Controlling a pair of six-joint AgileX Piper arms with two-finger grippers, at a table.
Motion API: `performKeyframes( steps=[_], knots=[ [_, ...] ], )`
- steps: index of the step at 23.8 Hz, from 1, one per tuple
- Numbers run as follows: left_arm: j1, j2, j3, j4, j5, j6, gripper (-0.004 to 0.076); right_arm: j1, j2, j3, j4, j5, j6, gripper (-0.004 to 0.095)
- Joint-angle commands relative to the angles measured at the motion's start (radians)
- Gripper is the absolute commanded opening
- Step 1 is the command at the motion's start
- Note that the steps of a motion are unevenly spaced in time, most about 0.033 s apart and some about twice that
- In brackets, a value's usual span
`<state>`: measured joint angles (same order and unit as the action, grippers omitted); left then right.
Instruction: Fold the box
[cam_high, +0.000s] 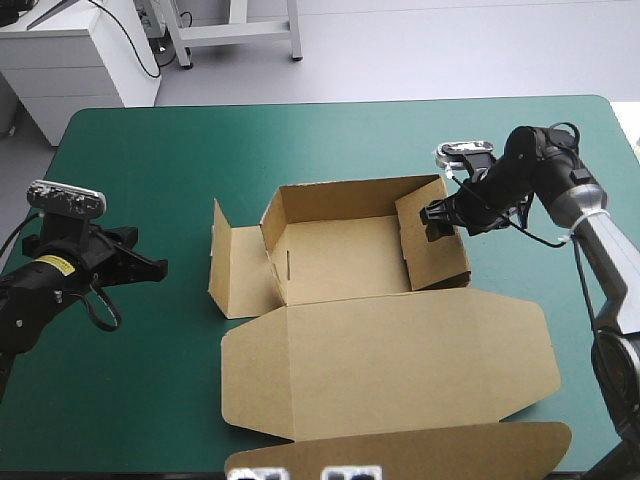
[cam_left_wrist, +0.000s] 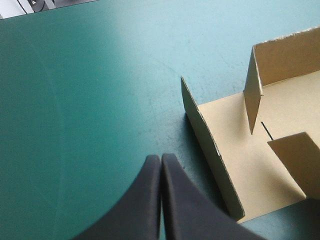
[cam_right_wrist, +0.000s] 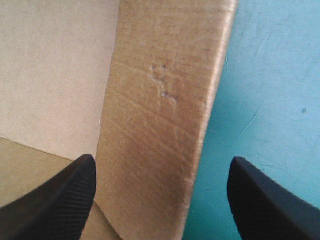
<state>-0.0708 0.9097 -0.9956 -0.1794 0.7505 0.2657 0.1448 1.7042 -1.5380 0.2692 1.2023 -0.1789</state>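
While its black fingers (cam_right_wrist: 55, 200) stand wide apart with nothing gripped, the right gripper (cam_right_wrist: 162, 160) straddles the box's right wall (cam_right_wrist: 160, 100). One finger is over the inside of the tray, the other over the teal-green cover (cam_right_wrist: 272, 75) outside. The wall stands upright between them, and neither finger plainly touches it. In the high view this gripper sits about midway along that wall. The box (cam_high: 340, 262) lies near the table's middle as an open tray. Its lid (cam_high: 390, 365) is spread flat toward the near edge, and a further strip of board (cam_high: 400, 452) lies at that edge. The left panel (cam_high: 238, 275) is folded out onto the cover, its outer edge turned up. The left gripper (cam_left_wrist: 160, 159) is closed to a point on nothing. It hangs over bare cover well to the left of the box, with that turned-up edge (cam_left_wrist: 210, 150) just ahead and to one side of its tips.
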Motion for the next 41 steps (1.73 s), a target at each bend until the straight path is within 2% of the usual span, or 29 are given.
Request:
performKeyframes(
  steps=[1, 12, 16, 18, 19, 20, 22, 24, 26, 27, 31, 35, 41],
  knots=[
    [-0.001, -0.011, -0.029, -0.014, -0.059, 0.0, -0.0009, -0.003, -0.046, -0.053, 0.013, 0.048, -0.015, 0.0684],
    [-0.001, -0.011, -0.029, -0.014, -0.058, 0.0, -0.0009, -0.001, -0.008, -0.041, -0.002, 0.047, -0.024, 0.0678],
    [-0.001, -0.011, -0.029, -0.03, -0.069, 0.0, -0.0009, -0.001, 0.094, -0.041, -0.034, 0.044, -0.022, 0.0672],
    [-0.001, -0.011, -0.029, -0.03, -0.071, 0.0, -0.0009, -0.001, 0.144, -0.041, -0.086, 0.046, 0.019, 0.0617],
    [-0.001, -0.011, -0.029, -0.03, -0.071, 0.0, -0.0009, -0.001, 0.164, -0.041, -0.096, 0.046, 0.032, 0.0539],
    [-0.001, -0.011, -0.029, -0.03, -0.071, 0.0, -0.0009, -0.001, 0.164, -0.041, -0.096, 0.046, 0.033, 0.0501],
    [-0.001, -0.011, -0.027, -0.03, -0.071, 0.0, -0.0009, -0.001, 0.167, -0.043, -0.096, 0.043, 0.021, 0.0284],
    [-0.001, -0.011, -0.027, -0.03, -0.069, 0.0, -0.0009, -0.001, 0.167, -0.044, -0.081, 0.047, 0.008, 0.0125],
    [-0.001, -0.011, -0.027, -0.03, -0.069, 0.0, -0.0009, -0.001, 0.167, -0.044, -0.054, 0.047, -0.025, 0.0007],
    [-0.001, -0.011, -0.027, -0.03, -0.069, 0.0, -0.0009, -0.001, 0.167, -0.044, -0.032, 0.047, -0.048, -0.002],
    [-0.001, -0.011, -0.027, -0.03, -0.069, 0.0, -0.0009, -0.001, 0.167, -0.053, 0.057, 0.047, -0.09, -0.002],
    [-0.001, -0.011, -0.027, -0.022, -0.039, 0.0, -0.0009, -0.001, 0.155, -0.108, 0.098, 0.048, -0.104, -0.002],
    [-0.001, -0.011, -0.027, 0.024, -0.079, -0.014, -0.0009, -0.015, 0.088, -0.178, 0.013, 0.048, -0.108, -0.002]
  ],
)
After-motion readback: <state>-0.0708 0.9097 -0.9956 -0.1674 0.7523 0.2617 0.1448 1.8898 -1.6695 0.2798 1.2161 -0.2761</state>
